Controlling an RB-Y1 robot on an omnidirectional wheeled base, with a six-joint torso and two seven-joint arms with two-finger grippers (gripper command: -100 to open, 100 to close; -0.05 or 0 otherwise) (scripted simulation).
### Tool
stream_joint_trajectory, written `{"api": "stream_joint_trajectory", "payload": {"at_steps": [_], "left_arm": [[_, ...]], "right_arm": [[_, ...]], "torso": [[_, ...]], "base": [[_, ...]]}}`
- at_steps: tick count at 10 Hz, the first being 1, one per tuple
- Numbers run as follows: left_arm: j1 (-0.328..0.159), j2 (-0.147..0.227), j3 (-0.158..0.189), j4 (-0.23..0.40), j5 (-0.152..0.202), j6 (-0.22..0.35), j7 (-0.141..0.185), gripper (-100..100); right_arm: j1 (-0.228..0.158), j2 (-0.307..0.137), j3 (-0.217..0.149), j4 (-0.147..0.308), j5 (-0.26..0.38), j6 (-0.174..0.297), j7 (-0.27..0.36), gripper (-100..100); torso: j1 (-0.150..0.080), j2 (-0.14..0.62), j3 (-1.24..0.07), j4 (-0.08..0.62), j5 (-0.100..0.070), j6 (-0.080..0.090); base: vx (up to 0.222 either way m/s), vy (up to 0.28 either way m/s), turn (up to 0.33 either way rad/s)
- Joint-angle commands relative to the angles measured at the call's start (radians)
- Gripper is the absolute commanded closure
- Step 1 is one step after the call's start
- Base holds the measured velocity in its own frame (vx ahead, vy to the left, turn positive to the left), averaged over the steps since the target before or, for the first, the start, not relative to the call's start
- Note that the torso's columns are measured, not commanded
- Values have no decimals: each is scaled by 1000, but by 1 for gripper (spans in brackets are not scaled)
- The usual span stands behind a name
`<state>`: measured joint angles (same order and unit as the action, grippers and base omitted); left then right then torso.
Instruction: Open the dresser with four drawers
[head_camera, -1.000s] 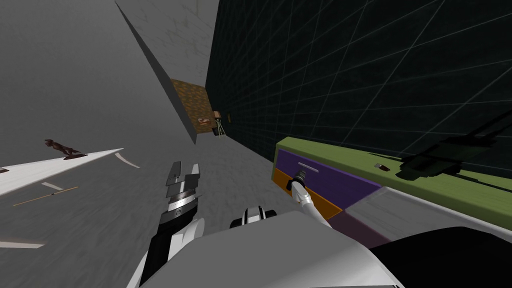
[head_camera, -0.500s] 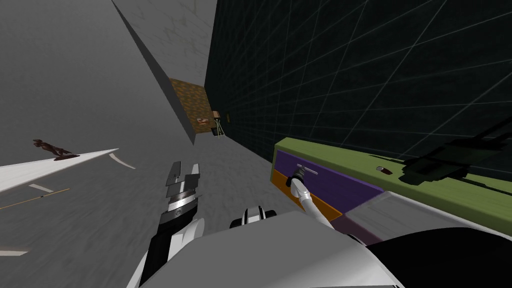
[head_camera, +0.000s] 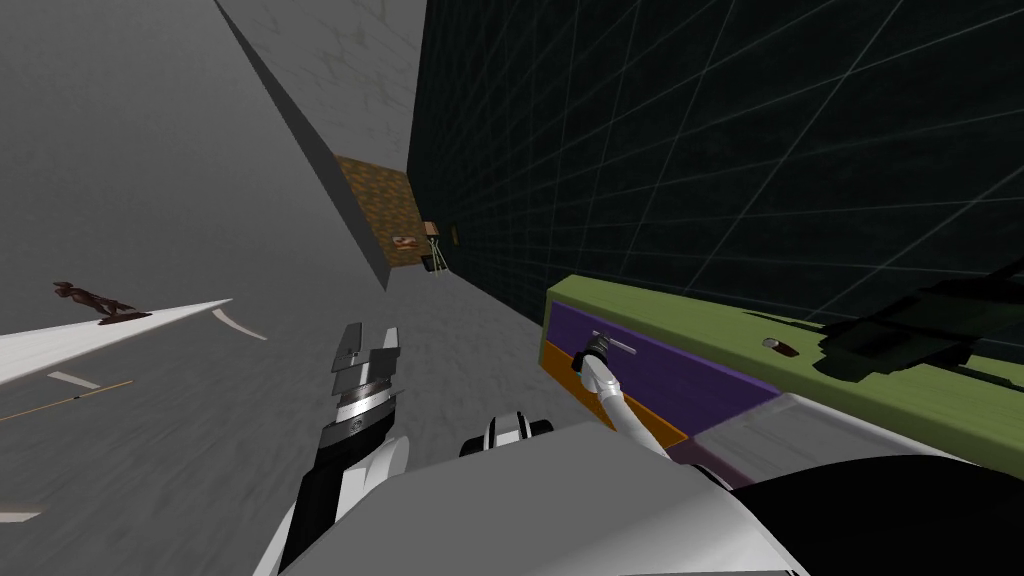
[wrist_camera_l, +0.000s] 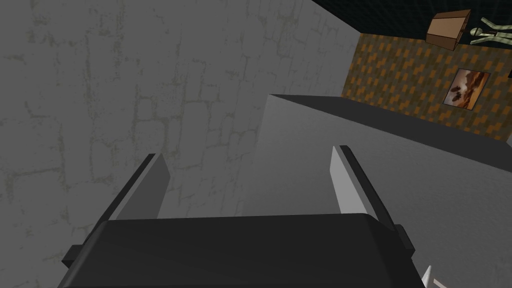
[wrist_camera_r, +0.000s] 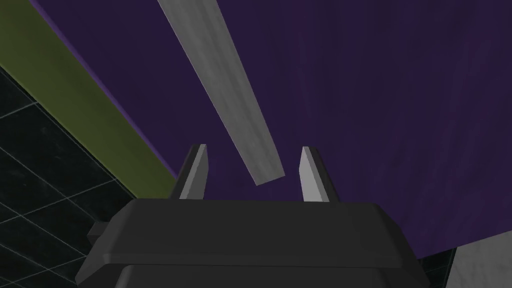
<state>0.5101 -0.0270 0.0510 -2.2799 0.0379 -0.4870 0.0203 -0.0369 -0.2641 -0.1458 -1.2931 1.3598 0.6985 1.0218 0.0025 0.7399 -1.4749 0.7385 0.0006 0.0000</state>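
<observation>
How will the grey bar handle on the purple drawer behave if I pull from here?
The bar handle looks flat, smooth and stiff, so it probably won't flex but may slip. The right gripper has its jaws astride only its end, so a pull could skew the purple drawer rather than slide it straight.

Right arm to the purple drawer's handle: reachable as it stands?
Probably yes. The right hand is at the purple drawer, and its open fingers stand either side of the end of the grey handle. It covers only the tip, so the grip may be marginal.
</observation>
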Motion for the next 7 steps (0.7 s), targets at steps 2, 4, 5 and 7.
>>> {"api": "stream_joint_trajectory", "payload": {"at_steps": [2,4,5,7], "left_arm": [[0,0,0,0,0,0,0,0],[0,0,0,0,0,0,0,0],[0,0,0,0,0,0,0,0],[0,0,0,0,0,0,0,0]], "right_arm": [[-5,12,2,-14,-5,4,21,100],[-8,21,3,-23,-9,7,36,100],[-7,18,2,-20,-8,6,31,100],[-11,13,-2,-15,-13,1,19,-100]], "torso": [[3,4,3,1,1,0],[-1,-2,-1,0,0,0],[-3,-3,-2,-1,-1,0],[-12,-11,-6,-3,-3,0]], "base": [[-122,137,-19],[-112,155,-13],[-52,66,-7],[85,-87,8]]}}
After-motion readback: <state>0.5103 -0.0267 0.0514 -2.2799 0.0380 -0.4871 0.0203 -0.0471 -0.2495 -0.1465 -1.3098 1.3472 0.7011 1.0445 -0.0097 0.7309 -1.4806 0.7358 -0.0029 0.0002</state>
